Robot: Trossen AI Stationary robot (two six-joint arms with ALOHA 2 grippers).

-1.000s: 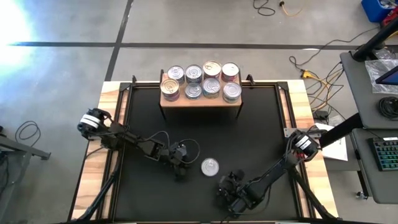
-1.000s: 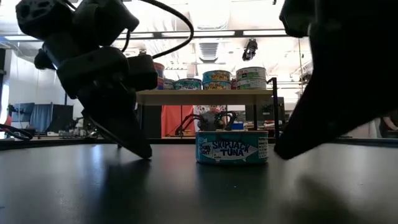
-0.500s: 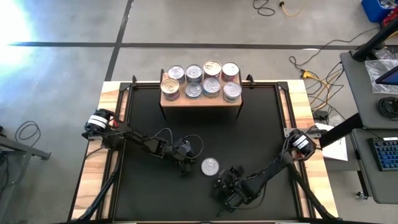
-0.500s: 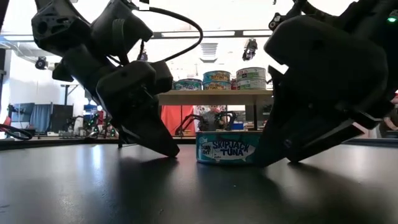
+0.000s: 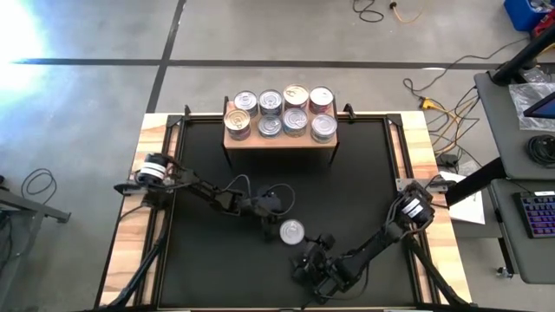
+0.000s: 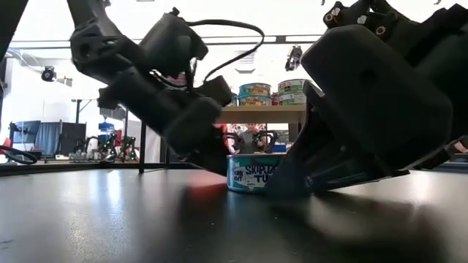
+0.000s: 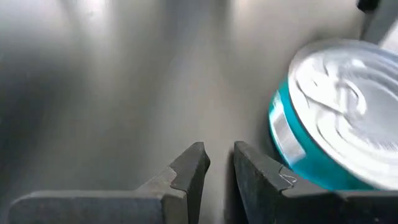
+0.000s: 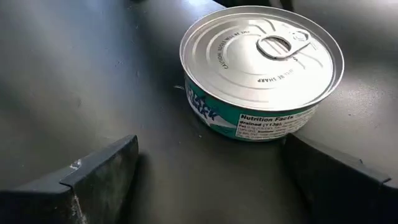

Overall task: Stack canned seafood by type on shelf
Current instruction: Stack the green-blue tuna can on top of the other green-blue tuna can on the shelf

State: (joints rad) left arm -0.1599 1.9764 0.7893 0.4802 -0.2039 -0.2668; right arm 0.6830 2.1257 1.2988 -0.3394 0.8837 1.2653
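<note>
Across nearly the whole top of the desk (image 5: 130, 251) lies a large black mat (image 5: 364, 173), with bare light wood showing only along the left and right edges. At the middle of the far edge stands the shelf (image 5: 279, 139), a low light-wood board on thin black legs, and on it sit cans in two rows of four stacks, some two cans high, most with silver lids, one gold-lidded can (image 5: 296, 94) in the back row and one at the left end of the front row. In the low view some of them show above the board with blue and teal side labels (image 6: 256, 90).

From the left edge the left arm (image 5: 186, 180) reaches toward the middle of the mat, and from the right edge the right arm (image 5: 395, 227) reaches in toward the near edge. Between them, near the middle of the mat's near half, one tuna can (image 5: 292, 231) stands upright and alone, silver pull-tab lid up, teal label around its side (image 8: 261, 59).

The left pincer (image 5: 270, 213) is low over the mat just beside the can on its left-far side; its fingers (image 7: 186, 174) are drawn narrow with only a thin gap between them, holding nothing, and the can (image 7: 336, 118) lies beside one finger rather than between the two. The right pincer (image 5: 305, 253) is just near-right of the can, its fingers (image 8: 99, 168) spread wide, with the can lying just ahead of the gap between them and neither finger touching it.
</note>
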